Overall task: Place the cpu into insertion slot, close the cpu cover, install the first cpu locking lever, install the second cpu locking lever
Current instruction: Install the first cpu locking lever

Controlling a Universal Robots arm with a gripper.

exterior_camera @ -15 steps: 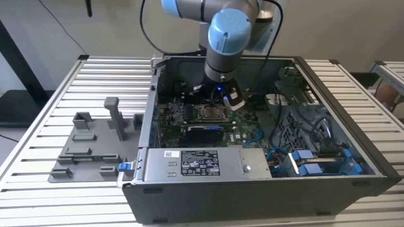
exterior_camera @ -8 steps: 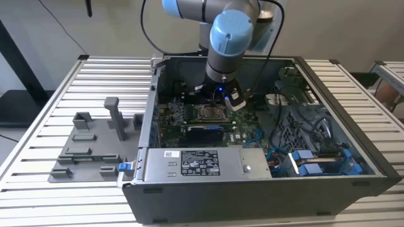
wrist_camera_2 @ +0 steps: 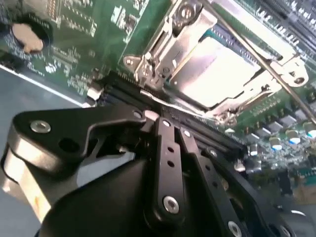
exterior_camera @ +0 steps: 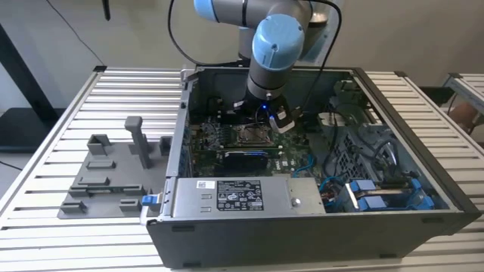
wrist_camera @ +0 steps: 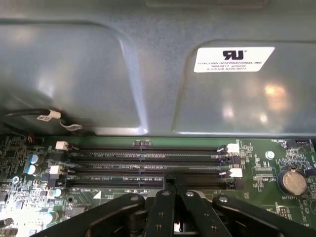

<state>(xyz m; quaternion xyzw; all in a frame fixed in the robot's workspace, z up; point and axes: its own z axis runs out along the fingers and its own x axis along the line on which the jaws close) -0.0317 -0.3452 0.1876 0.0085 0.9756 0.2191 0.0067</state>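
Pincer first: its two black fingers are drawn together, with nothing visible between the tips. In the second wrist view they hang low over the near edge of the socket. Just ahead of the tips one thin bright wire lever runs along that edge; I cannot tell whether the tips touch it.

Just past the wire sits the one cpu, a flat square with a pale silver-grey metal top that glares in the light. It lies level in the socket. The one cpu cover, a thin silver metal frame with a cut-out middle, is folded down around it, so the chip's top shows through the opening. A second lever, a straight slim rod, lies slantwise along the cover's far side. That makes two levers.

Around the socket is the green motherboard, with one round coin battery.

In the first wrist view four long dark memory slots lie side by side beyond the fingers, and behind them rises the grey case wall with one white label.

In the exterior view the arm reaches down into the open computer case, above the socket in the middle of the board. One grey power-supply box sits at the case's near side. On the slatted table, to the exterior view's left, stands one grey fixture.
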